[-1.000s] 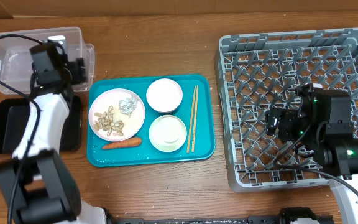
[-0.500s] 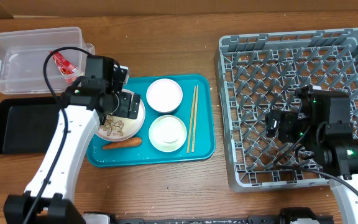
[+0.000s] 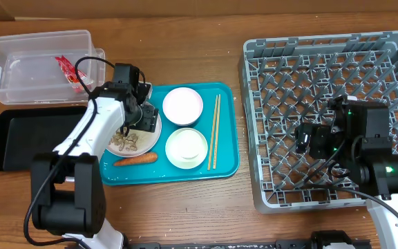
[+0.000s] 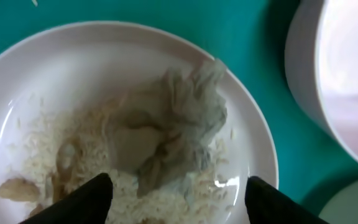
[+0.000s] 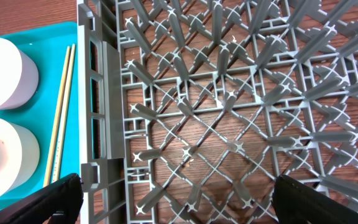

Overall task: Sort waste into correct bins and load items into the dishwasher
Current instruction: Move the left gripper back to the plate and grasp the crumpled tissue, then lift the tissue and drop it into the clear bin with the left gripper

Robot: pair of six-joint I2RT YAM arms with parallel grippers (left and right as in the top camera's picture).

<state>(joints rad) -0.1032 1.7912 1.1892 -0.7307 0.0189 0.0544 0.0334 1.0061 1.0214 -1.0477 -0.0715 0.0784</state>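
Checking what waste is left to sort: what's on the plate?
A crumpled paper wad lies on scattered rice grains, with peanut shells beside them. Whatever is under the wad is hidden.

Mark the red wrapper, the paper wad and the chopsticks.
red wrapper (image 3: 68,71): overhead view, middle of the wrapper.
paper wad (image 4: 173,127): left wrist view, centre of the crumpled mass.
chopsticks (image 3: 214,131): overhead view, mid-length of the pair.
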